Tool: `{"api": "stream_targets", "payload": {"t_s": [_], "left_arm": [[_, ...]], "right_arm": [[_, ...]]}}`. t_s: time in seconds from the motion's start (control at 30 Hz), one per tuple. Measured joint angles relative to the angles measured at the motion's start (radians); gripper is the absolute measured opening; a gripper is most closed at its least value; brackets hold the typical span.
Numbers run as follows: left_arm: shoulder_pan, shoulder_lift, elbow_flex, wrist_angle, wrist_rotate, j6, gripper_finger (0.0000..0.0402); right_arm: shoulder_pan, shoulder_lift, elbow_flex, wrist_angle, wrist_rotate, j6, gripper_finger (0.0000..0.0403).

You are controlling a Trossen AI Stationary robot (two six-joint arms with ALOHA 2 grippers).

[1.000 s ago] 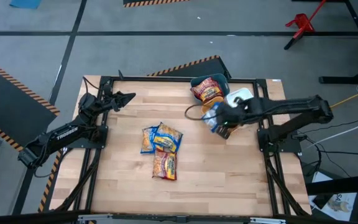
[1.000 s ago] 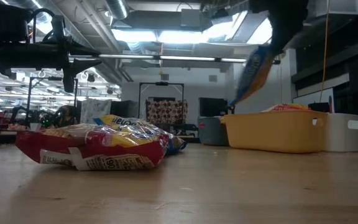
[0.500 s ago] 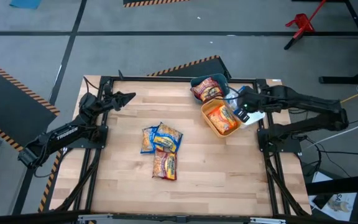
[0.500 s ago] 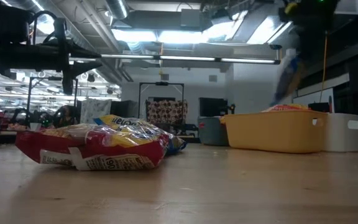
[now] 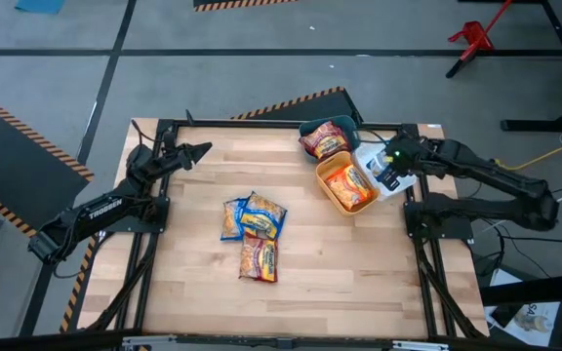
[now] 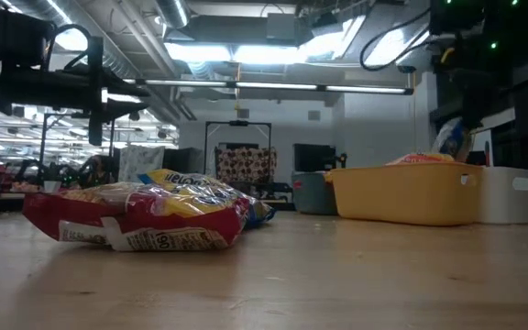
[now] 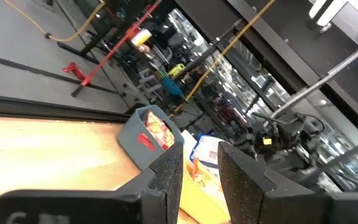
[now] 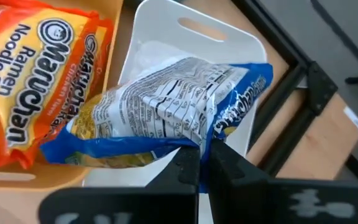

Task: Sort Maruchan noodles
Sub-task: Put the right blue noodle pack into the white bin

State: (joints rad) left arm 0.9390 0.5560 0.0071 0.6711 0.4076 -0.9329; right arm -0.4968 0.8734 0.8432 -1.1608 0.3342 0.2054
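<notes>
The wooden bench (image 5: 193, 292) is carrying everything, and the yellow bin (image 5: 344, 185) near its far right corner is serving as the landmark here. The left arm is waiting well away from the yellow bin, at the bench's far left corner, its left gripper (image 5: 198, 152) hanging above the wood with its fingers (image 7: 168, 175) standing slightly apart and holding nothing. The right arm is reaching in from the right edge, and the right gripper (image 5: 388, 174) is hovering just beyond the yellow bin, over the white bin (image 8: 191, 37) that is sitting against the yellow bin's right side. Its fingers (image 8: 188, 163) are clamped together on the edge of a blue-and-yellow noodle packet (image 8: 166, 106), which is hanging partly over the white bin and partly over the yellow bin's rim. A teal bin (image 5: 332, 129) is standing just behind the yellow bin, holding a dark red packet (image 5: 326, 139). Orange packets (image 5: 349, 185) are lying inside the yellow bin itself. Well to the left of the yellow bin, near the middle of the bench, a small pile is resting: two blue-and-yellow packets (image 5: 259, 216) overlapping, and a red packet (image 5: 259, 259) touching them on the near side.
</notes>
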Motion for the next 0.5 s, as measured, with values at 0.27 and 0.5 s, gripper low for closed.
{"api": "stream_targets", "payload": {"t_s": [0.27,0.5], "left_arm": [[0.0,0.0,0.0,-0.008,-0.009,0.002,0.0094],[0.0,0.0,0.0,-0.008,-0.009,0.002,0.0094]], "right_arm": [[-0.182,0.011,-0.083,0.172,-0.14,-0.136,0.0],[-0.292,0.047,-0.103,0.166,-0.192,-0.158,0.0002]]}}
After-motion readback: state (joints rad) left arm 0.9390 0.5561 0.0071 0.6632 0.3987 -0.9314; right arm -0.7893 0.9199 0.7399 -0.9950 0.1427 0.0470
